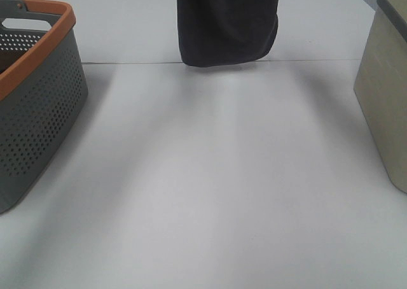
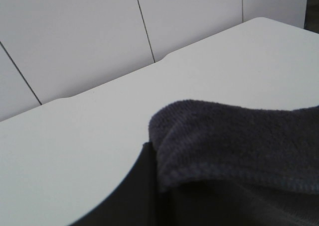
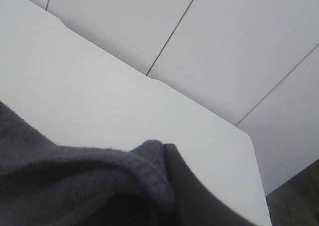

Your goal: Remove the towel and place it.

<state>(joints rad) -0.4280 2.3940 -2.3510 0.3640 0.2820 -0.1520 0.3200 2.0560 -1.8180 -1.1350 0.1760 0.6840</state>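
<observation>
The towel (image 1: 226, 25), a dark navy-charcoal cloth, hangs down from above the top edge of the exterior high view, with its lower edge just over the far part of the white table (image 1: 210, 174). Both grippers are out of that view. In the left wrist view the towel (image 2: 239, 141) is bunched over my left gripper (image 2: 159, 186), with one dark finger (image 2: 137, 191) showing beside it. In the right wrist view the towel (image 3: 75, 181) lies against my right gripper (image 3: 162, 186), with one dark finger (image 3: 192, 196) showing. No white tag shows.
A grey perforated basket with an orange rim (image 1: 38, 104) stands at the table's left edge. A beige bin with a dark rim (image 1: 385, 91) stands at the right edge. A seam (image 1: 127, 62) crosses the table just under the towel.
</observation>
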